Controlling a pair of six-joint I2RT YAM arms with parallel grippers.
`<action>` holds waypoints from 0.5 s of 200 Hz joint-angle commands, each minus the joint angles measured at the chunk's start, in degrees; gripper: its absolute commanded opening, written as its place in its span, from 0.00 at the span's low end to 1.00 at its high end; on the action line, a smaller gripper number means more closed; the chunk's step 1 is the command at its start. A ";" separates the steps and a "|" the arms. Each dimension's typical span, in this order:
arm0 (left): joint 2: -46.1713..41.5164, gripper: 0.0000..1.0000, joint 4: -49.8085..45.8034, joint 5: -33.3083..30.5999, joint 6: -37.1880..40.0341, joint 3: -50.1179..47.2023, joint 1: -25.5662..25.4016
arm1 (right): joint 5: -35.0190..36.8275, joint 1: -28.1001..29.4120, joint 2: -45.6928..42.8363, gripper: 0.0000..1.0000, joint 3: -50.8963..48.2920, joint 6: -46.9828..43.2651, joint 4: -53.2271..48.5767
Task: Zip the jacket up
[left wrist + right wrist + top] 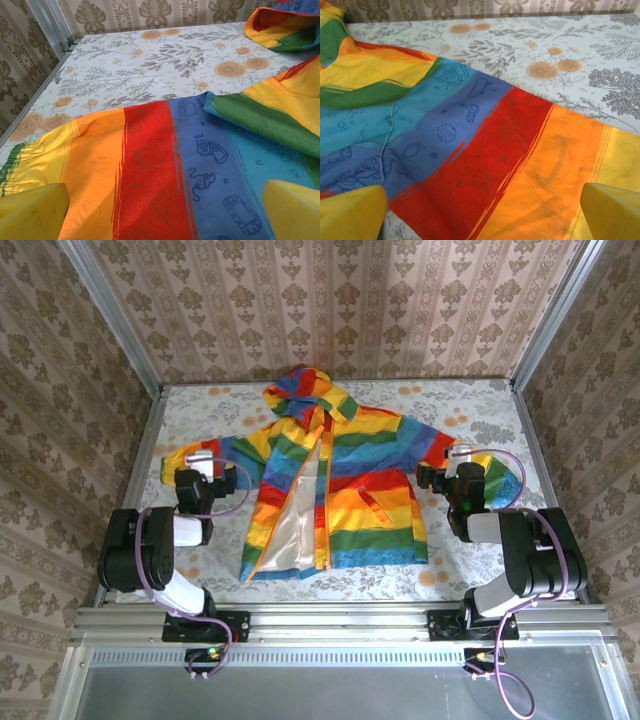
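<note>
- Yellow fingertips [30, 212] of the left gripper [160, 217] occupy the lower corners of the left wrist view. They are spread wide with nothing between them, over a striped sleeve [150, 170] of the jacket [340, 490].
- Right gripper [480, 215]: like condition. Its pads sit at the lower corners of the right wrist view, jaws fully apart and holding nothing, over the other sleeve [510, 145].
- Top view, left arm [150, 550]: folded at lower left, wrist reaching up the frame, gripper above the sleeve end at centre left.
- Top view, right arm [525, 555]: mirrored at lower right, gripper above the sleeve end at centre right.
- Jacket lies flat at the centre of the table [470, 405], hood [305, 390] toward the top of the frame, sleeves spread to either side.
- Front is unzipped. The panel on the frame's left is spread open, showing cream lining [292, 525] beside it. The orange zipper [323, 490] runs down the middle.
- Edges: the hem lies near the lower table edge, close to the metal rail [340, 618].
- Open room: bare floral surface above both sleeves and beside the hood. Patterned walls [330, 300] close three sides.
</note>
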 commanded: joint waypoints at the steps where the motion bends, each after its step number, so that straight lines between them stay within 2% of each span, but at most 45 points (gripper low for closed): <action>1: -4.29 1.00 0.92 1.29 -0.13 -1.42 0.58 | -0.94 0.37 -5.62 1.00 4.45 -0.71 -9.94; 29: -14.36 1.00 -10.31 -0.91 -0.98 0.01 0.51 | -0.32 0.64 -11.83 1.00 10.14 3.32 -26.65; 53: -22.32 0.98 -23.54 -1.06 -5.80 4.07 0.51 | 3.35 2.17 -14.44 1.00 14.91 7.33 -39.00; 76: -25.49 0.89 -34.91 3.44 -8.94 9.25 0.51 | 6.89 6.12 -15.53 0.99 19.88 8.76 -50.25; 100: -26.16 0.75 -45.97 8.26 -14.91 13.46 0.13 | 6.55 11.98 -15.37 0.94 22.77 11.32 -56.52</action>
